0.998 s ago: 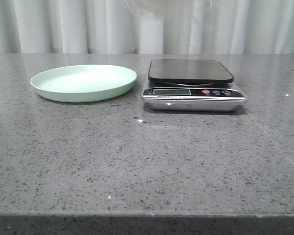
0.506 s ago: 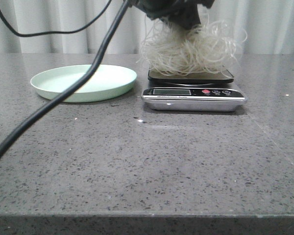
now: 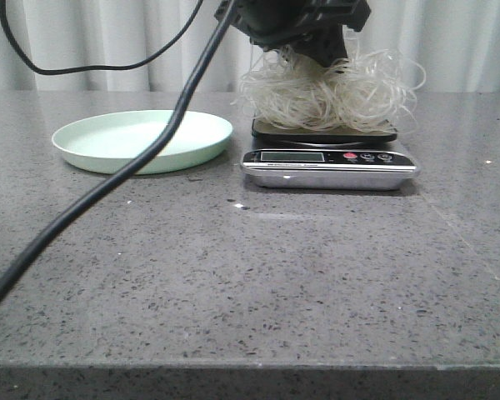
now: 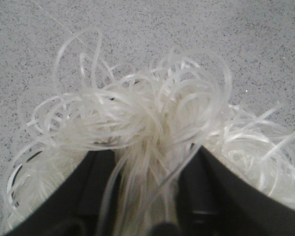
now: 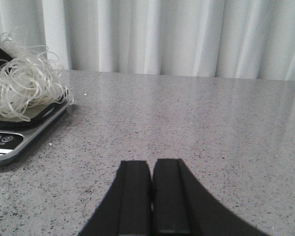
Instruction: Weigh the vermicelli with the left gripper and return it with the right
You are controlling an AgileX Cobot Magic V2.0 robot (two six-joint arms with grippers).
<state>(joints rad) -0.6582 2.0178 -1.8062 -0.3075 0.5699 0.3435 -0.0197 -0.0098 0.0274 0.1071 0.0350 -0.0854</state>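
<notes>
A tangled bundle of pale vermicelli (image 3: pixel 327 90) rests on the black platform of the scale (image 3: pixel 329 162), spilling over its edges. My left gripper (image 3: pixel 310 48) comes down from above into the top of the bundle. In the left wrist view the vermicelli (image 4: pixel 147 118) fills the frame, and strands run between the dark fingers (image 4: pixel 101 182) of the left gripper (image 4: pixel 151 169), which is shut on them. My right gripper (image 5: pixel 151 167) is shut and empty, low over the table to the right of the scale (image 5: pixel 10 140), with the vermicelli (image 5: pixel 22 86) in sight.
A pale green plate (image 3: pixel 142 140) lies left of the scale, with nothing on it. The left arm's black cable (image 3: pixel 108 179) hangs across the front view over the plate. White curtains close off the back of the grey stone table (image 3: pixel 250 275).
Two seconds ago the scale was bare and no arm showed. The left gripper came in from above with the vermicelli and has since lowered it slightly onto the platform.
</notes>
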